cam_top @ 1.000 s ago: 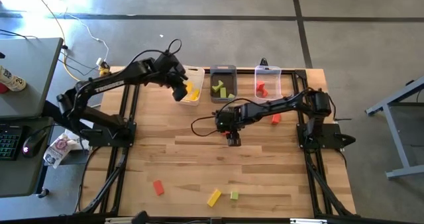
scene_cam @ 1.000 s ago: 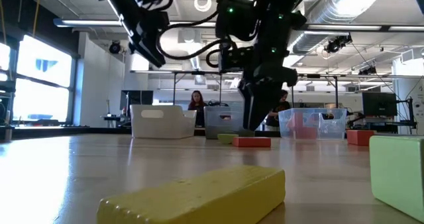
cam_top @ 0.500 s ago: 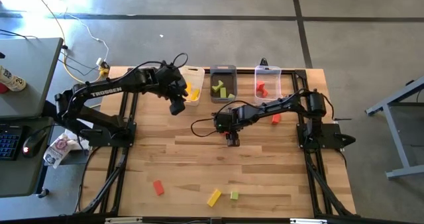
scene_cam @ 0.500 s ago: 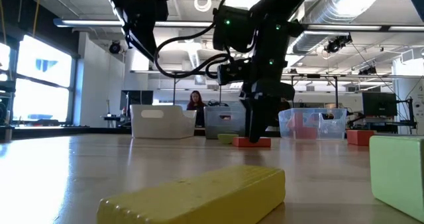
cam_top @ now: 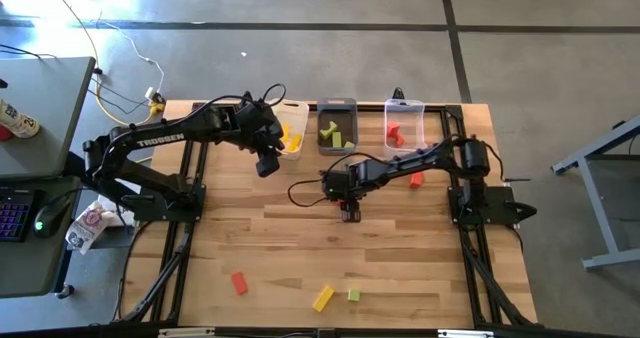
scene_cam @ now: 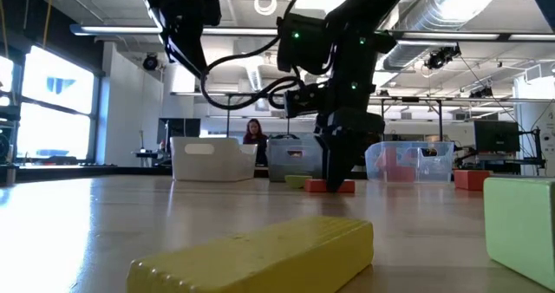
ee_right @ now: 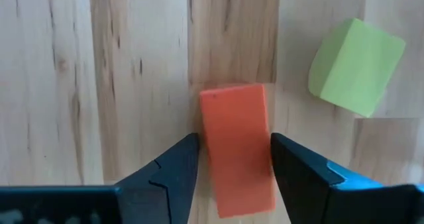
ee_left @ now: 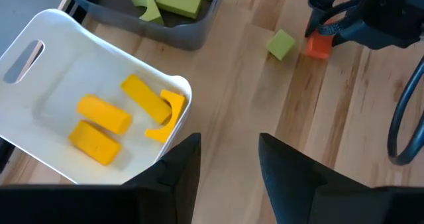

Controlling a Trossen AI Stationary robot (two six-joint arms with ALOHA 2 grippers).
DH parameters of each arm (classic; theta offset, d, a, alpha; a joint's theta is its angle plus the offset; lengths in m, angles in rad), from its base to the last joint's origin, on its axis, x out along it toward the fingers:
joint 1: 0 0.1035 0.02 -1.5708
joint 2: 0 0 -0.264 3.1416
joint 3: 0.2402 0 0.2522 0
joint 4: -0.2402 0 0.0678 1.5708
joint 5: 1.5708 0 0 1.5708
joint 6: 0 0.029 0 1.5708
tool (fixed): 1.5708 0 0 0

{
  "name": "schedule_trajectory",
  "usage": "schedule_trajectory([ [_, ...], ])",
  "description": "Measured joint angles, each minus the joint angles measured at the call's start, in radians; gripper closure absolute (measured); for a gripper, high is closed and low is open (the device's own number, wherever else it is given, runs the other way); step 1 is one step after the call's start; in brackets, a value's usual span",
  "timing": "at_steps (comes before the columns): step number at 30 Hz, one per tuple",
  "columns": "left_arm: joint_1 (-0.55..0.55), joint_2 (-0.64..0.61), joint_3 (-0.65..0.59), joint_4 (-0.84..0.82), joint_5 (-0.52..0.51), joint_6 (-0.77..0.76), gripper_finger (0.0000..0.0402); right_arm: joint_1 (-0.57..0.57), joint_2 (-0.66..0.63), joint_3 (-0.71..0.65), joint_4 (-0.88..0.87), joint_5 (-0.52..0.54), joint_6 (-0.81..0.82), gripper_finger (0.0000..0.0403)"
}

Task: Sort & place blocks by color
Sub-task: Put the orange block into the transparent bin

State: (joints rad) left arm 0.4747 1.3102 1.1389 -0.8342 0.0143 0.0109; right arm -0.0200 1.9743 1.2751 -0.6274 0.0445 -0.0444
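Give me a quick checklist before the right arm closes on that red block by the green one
1. Red block between the right gripper fingers: ok.
2. Block flat on the table: ok.
3. Green block apart from the fingers: ok.
4. Fingers touching the red block: cannot tell.
5. Left gripper away, beside the white bin: ok.
6. Clear bin holds red only: ok.

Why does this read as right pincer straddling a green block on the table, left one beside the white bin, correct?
Wrong colour: the right pincer straddles a red block, per the right wrist view; the green block lies beside it. Left pincer is beside the white bin.
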Motion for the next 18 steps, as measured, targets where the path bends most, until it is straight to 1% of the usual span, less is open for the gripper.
schedule_trajectory([
  [3, 0.000, 0.000, 0.000, 0.000, 0.000, 0.000, 0.0265, 0.001, 0.004, 0.001, -0.001, 0.001, 0.003, 0.0229],
  [5, 0.000, 0.000, 0.000, -0.001, 0.000, 0.000, 0.0265, 0.005, 0.005, 0.001, -0.001, 0.004, 0.003, 0.0239],
  [11, 0.000, 0.001, 0.000, -0.001, 0.000, 0.000, 0.0265, 0.009, 0.005, 0.002, -0.012, 0.009, 0.040, 0.0308],
  [18, 0.000, 0.001, 0.000, 0.000, 0.000, 0.000, 0.0265, 0.011, -0.017, -0.002, -0.046, 0.013, 0.077, 0.0308],
])
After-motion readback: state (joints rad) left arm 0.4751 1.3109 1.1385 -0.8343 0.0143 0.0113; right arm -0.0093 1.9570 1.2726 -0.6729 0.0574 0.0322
